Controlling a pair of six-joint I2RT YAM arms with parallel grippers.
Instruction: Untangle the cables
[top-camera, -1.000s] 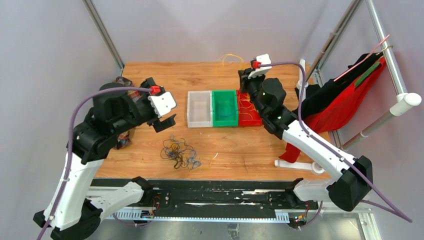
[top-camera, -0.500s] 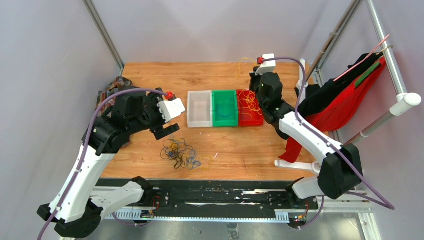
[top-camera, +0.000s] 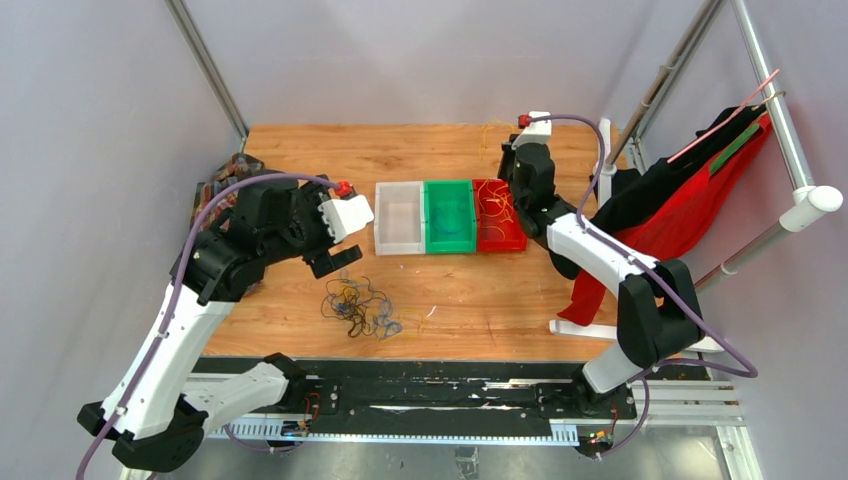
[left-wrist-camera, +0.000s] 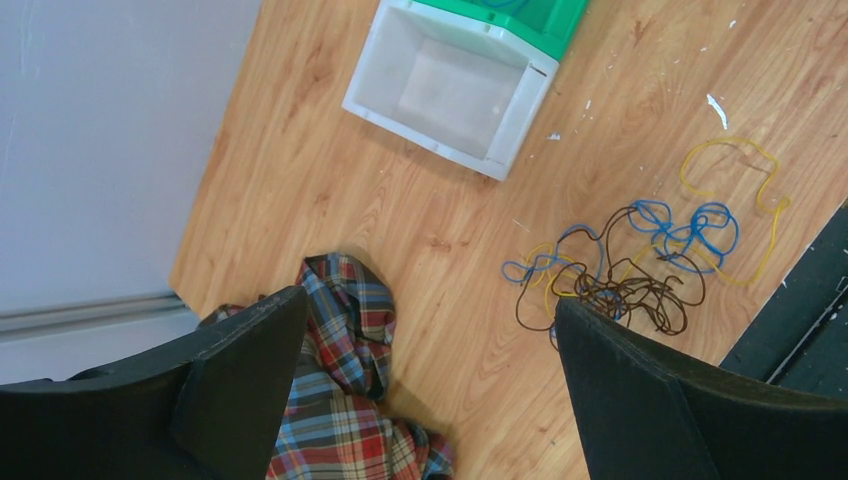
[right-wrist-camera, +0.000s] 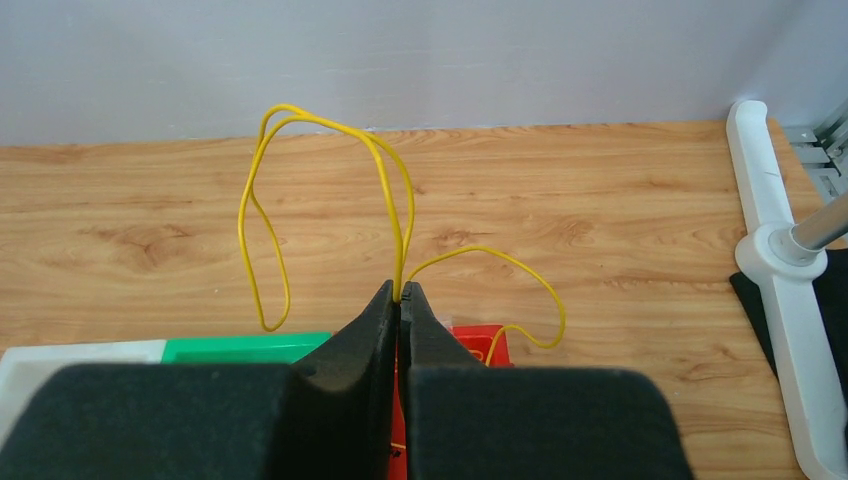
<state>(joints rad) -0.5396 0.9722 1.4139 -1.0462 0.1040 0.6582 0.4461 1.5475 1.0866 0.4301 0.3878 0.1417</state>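
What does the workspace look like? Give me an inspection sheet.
Surface: wooden table, white specks near the tangle.
Job's things: tangle of yellow, blue and dark cables loose at front; yellow cables in red bin; green bin and white bin beside it.
Clutter: plaid cloth at left edge.
Grippers: left gripper open, empty, above the table; right gripper shut on a yellow cable near the red bin.
Cables: purple hoses run along both arms.
Surroundings: red and black garments hang at right.

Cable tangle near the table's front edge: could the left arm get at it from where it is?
Probably yes. The left gripper hangs open near the cable tangle, nothing between them; the plaid cloth lies aside.
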